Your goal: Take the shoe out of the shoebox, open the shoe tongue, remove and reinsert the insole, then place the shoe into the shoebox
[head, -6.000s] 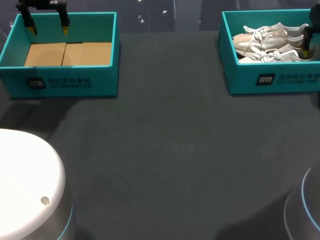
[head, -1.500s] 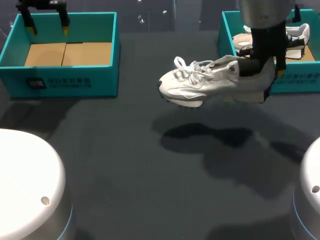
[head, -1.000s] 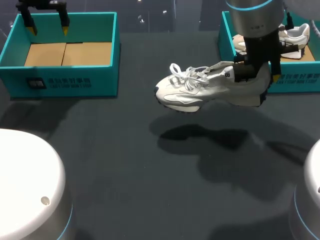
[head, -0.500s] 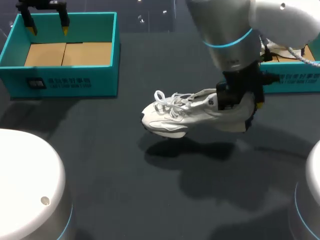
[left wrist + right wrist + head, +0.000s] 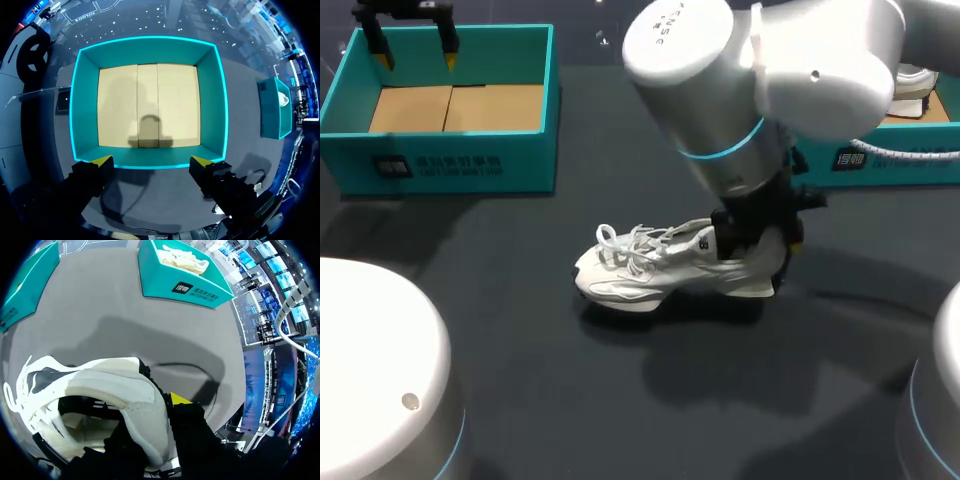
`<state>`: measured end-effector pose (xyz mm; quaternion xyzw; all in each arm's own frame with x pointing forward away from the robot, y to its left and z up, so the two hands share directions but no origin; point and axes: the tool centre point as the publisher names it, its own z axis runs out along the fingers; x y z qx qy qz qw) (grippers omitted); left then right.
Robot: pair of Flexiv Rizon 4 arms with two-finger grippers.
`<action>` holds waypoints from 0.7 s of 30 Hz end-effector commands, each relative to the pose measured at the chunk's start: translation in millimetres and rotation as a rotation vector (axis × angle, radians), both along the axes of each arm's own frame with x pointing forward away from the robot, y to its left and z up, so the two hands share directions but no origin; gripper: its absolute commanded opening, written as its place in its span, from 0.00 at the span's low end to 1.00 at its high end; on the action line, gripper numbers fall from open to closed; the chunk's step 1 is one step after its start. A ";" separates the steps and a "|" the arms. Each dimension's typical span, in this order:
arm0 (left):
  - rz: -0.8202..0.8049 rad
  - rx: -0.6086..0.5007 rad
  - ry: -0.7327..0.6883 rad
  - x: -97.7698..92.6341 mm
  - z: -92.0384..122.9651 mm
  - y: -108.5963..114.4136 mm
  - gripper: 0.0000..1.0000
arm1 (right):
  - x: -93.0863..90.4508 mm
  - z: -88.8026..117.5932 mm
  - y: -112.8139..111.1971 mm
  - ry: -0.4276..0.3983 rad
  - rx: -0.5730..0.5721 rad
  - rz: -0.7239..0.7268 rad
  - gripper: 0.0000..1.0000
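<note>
1. So, your right gripper (image 5: pixel 765 238) is clamped on the heel of the white shoe (image 5: pixel 660 268). In the right wrist view one finger sits inside the collar and the yellow-tipped one presses on the outside of the heel.
2. The shoe sticks out ahead of those fingers, toe pointing away from the gripper, laces done up, tongue not opened yet. Its sole looks down on the dark table (image 5: pixel 520 330), or just off it; I can't tell which.
3. Well behind the gripper sits the shoebox (image 5: pixel 880 165), with a second shoe (image 5: pixel 182 257) lying in it.
4. Your left gripper (image 5: pixel 151 162) is way off on the far side of the shoe, fingers spread with nothing between them, hovering over the empty teal box (image 5: pixel 75 100).
5. Stage-wise I'd say "take the shoe out" is basically done and you're at the set-down.
6. Next up is the tongue. Get the sole flat, then let go of the heel. You'll probably want the left arm over to pin the shoe while the other works the laces and tongue, since a light shoe will likely slide.
</note>
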<state>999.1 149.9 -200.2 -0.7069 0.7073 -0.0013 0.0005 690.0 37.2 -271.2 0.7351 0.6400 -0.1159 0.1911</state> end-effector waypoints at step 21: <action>0.000 0.001 0.001 0.2 0.2 0.1 1.00 | -7.6 -73.2 4.7 0.076 0.076 0.028 0.00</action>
